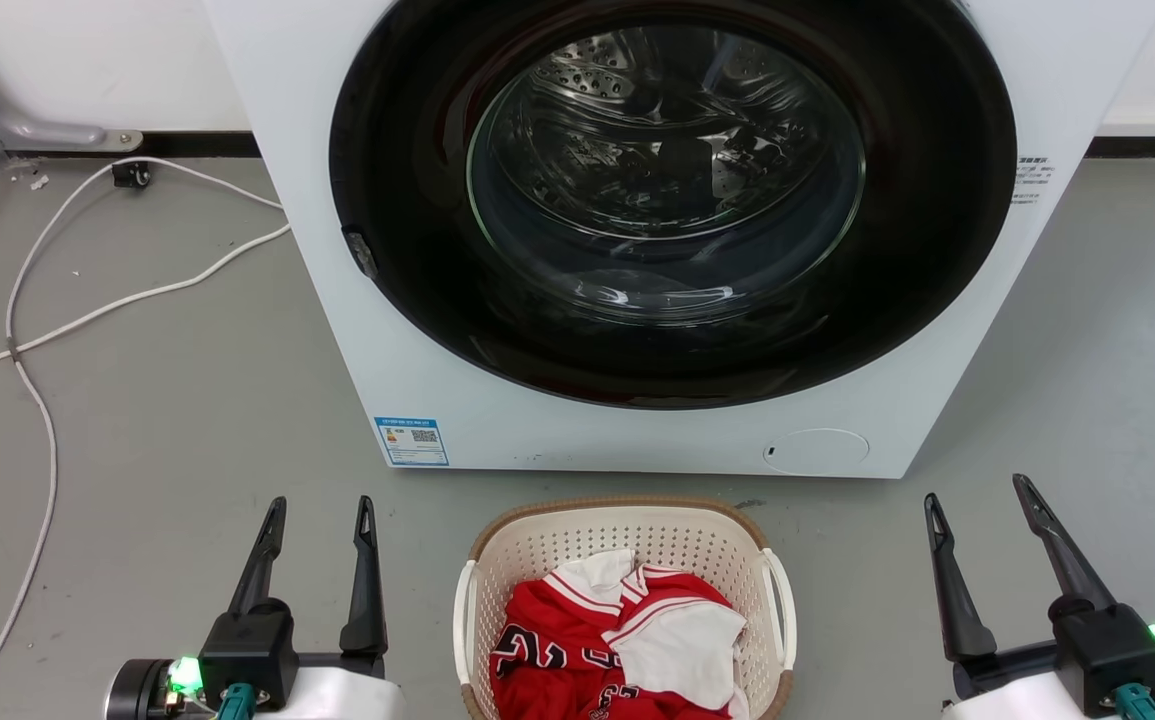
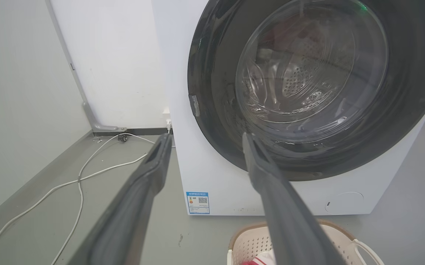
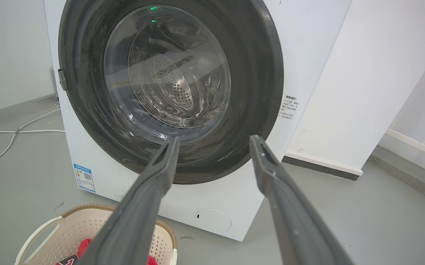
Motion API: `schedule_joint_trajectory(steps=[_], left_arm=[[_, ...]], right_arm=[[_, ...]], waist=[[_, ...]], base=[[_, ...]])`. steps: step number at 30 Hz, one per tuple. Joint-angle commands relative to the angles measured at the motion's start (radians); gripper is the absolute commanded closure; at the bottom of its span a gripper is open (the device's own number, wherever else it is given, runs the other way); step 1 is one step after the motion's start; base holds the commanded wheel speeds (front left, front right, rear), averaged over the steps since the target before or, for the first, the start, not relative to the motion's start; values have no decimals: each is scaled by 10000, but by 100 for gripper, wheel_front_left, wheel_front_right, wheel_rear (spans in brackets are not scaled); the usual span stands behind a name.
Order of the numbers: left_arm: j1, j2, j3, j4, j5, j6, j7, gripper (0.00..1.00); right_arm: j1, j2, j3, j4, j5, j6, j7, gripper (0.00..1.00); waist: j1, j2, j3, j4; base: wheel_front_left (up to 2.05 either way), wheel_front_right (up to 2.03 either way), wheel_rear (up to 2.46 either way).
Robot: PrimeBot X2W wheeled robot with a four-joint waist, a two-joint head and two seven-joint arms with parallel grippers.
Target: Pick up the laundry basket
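Observation:
The laundry basket [image 1: 537,550], cream-white and perforated with a brown rim and white side handles, stands on the grey floor at bottom centre of the head view. Red and white clothes [image 1: 627,640] lie in it. My left gripper [image 1: 322,512] is open to the basket's left, fingers pointing toward the washer. My right gripper [image 1: 982,495] is open to the basket's right. Neither touches the basket. In the left wrist view the basket [image 2: 249,243] shows at the bottom behind one finger of the left gripper [image 2: 205,137]. The right wrist view has the basket [image 3: 68,228] at lower left of the right gripper [image 3: 214,139].
A white front-loading washing machine [image 1: 417,330] with a closed round glass door [image 1: 667,170] stands just behind the basket. White cables [image 1: 37,330] trail over the floor at the left. A white wall [image 3: 363,73] rises to the washer's right.

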Motion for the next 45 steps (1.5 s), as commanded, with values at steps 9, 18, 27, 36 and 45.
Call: schedule_joint_trajectory(steps=[9, 18, 27, 36, 45], left_arm=[[34, -10, 14, 79, -49, -53, -64, 0], [-738, -8, -20, 584, -78, -278, -53, 0], [-2323, 27, -79, 2342, 41, -648, -52, 0], [-4062, 248, -223, 4729, 119, -949, -52, 0], [-5895, 438, -582, 6953, 344, -1051, -52, 0]], right_arm=[[65, -12, 4, -37, 78, -5, -25, 0], [-489, -11, 237, 139, 43, -7, -25, 0], [-1959, -9, 699, 1699, -253, -7, -23, 0], [-3673, -6, 1044, 3810, -352, -7, -25, 0], [-5459, -141, 1278, 6047, -360, -8, -23, 0]], waist=[[0, -1, 77, 13], [0, -1, 743, -30], [0, -1, 2199, -75], [0, -1, 3823, -221], [0, -1, 5525, -233]], base=[[0, 0, 0], [0, 0, 0], [0, 0, 0], [0, 0, 0], [0, 0, 0]])
